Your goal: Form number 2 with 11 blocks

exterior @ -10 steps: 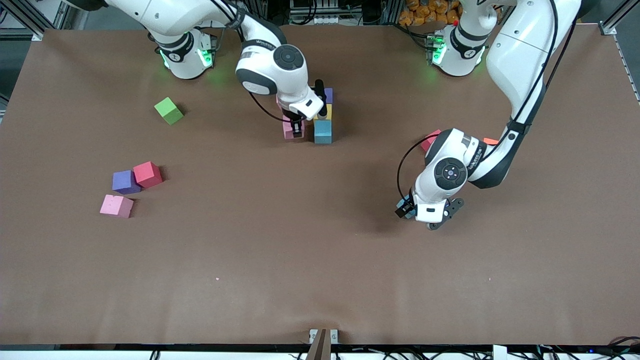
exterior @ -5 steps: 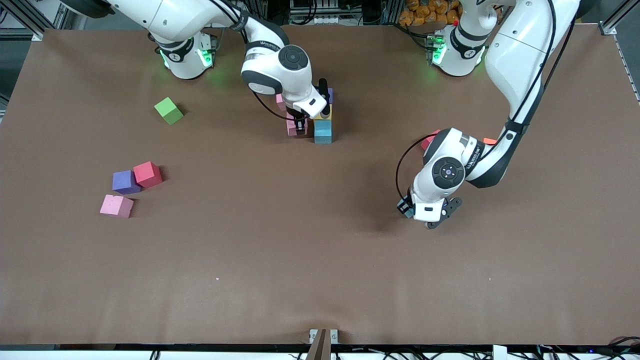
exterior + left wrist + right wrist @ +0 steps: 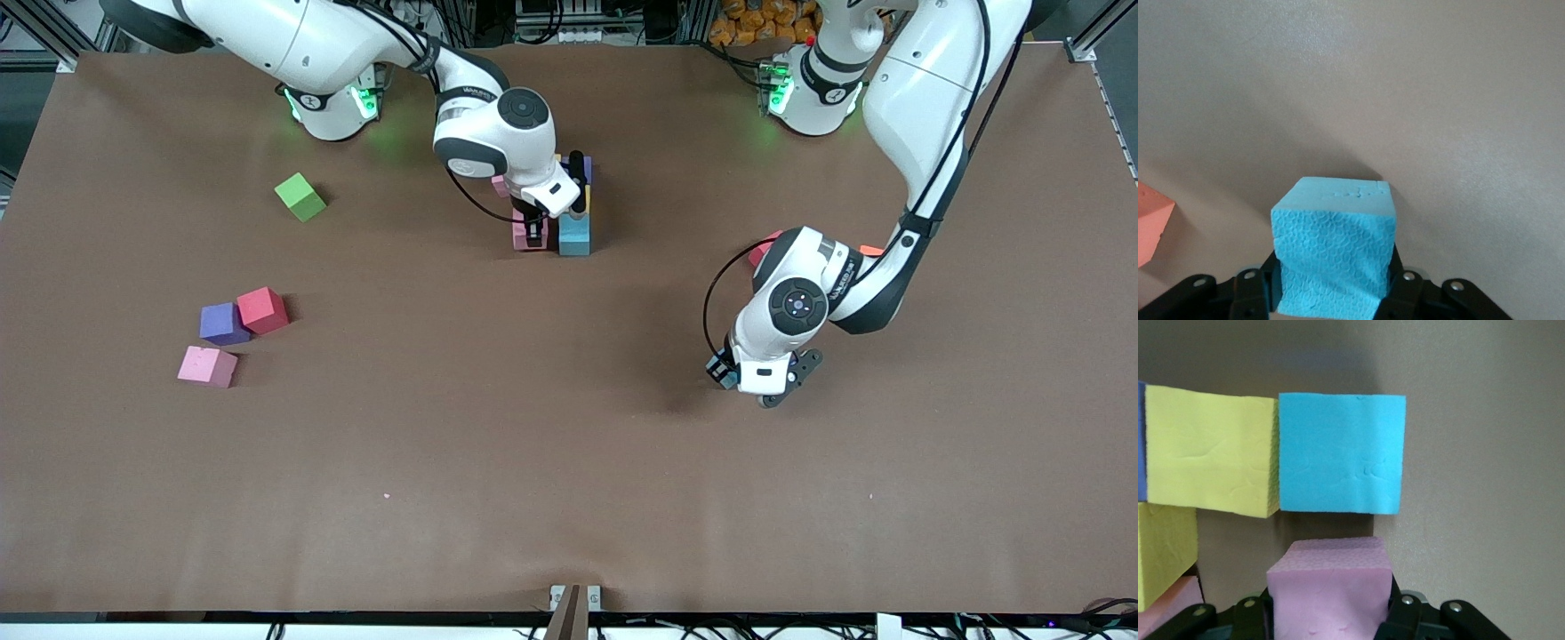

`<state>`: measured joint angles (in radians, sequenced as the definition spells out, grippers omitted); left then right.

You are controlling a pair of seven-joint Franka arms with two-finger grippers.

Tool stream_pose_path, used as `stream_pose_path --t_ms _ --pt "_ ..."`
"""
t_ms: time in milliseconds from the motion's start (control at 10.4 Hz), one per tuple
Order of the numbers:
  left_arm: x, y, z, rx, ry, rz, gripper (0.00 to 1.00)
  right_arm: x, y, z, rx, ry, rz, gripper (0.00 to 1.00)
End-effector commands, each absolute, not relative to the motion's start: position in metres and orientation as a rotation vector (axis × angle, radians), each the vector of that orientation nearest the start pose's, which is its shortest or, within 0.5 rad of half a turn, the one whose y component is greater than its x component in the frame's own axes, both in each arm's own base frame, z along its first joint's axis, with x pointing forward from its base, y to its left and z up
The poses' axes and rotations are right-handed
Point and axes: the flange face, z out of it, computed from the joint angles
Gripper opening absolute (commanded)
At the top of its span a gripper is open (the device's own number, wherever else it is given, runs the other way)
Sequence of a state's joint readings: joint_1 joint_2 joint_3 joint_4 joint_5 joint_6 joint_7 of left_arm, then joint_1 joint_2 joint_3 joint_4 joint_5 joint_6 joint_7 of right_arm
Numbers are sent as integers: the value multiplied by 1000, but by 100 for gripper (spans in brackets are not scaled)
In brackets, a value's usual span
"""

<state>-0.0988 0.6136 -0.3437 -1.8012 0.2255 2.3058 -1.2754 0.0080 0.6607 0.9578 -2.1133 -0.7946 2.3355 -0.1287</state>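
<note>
right gripper (image 3: 533, 233) clamps pink block (image 3: 1330, 587), just beside the placed blue block (image 3: 1341, 453); left gripper (image 3: 725, 375) grips another blue block (image 3: 1333, 250).

Even overhead light, soft shadows on the brown table (image 3: 569, 462) under both arms, sharp front view, faint sheen and soft wrist close-ups

Right arm reaches out from its base, elbow bent and wrist tipped down, right claw (image 3: 533, 233) low over the counter's middle and clamped on a pink block (image 3: 1330, 587). Left arm drops in a long arc from its base and folds back at the elbow, wrist pointing down, left claw (image 3: 725, 373) pinching a light blue block (image 3: 1334, 250) between its fingers.
</note>
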Motion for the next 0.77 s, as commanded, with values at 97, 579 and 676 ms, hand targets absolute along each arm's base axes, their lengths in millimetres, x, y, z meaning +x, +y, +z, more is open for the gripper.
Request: stream_pose_path --t_ms 97,579,676 --pt "579 -277 244 -2879 -1130 110 0 332 467 212 2206 2210 9 0" --pt "573 -285 243 -2864 -1146 128 9 326 472 208 2271 2188 23 0" --pt "572 -287 244 -2863 -1151 129 11 326 473 208 2272 2190 25 0"
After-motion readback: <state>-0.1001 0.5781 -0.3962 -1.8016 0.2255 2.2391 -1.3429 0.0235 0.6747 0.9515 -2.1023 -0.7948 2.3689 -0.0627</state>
